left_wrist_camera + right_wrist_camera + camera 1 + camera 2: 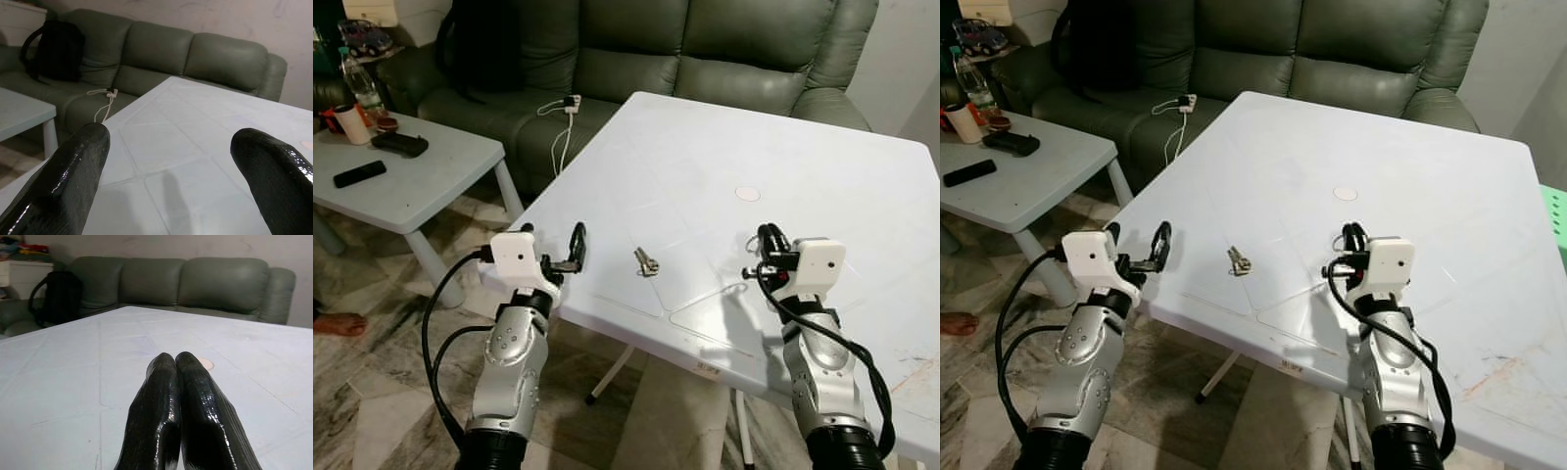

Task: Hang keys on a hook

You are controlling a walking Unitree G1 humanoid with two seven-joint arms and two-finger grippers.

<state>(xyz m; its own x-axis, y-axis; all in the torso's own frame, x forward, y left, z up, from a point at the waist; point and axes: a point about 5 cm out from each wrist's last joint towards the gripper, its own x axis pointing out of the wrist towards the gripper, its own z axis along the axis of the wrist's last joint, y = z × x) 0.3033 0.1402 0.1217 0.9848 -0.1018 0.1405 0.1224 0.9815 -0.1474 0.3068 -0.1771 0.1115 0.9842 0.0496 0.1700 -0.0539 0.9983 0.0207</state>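
Keys (647, 261) lying flat near the white table's (822, 176) front edge. Left gripper (570, 250) spread wide over the front-left corner; right gripper (767, 242) pinched closed, empty, above the front edge.

You cannot make out how many keys (646, 261) lie on the white table (724, 157); they are too small to count or to show a ring. The table's right side runs off the picture's edge. The low side table (421, 176) is cut at the left, and the small things on it are too small for you to name with certainty. At the left edge, a person's foot (337, 324) shows only in part.
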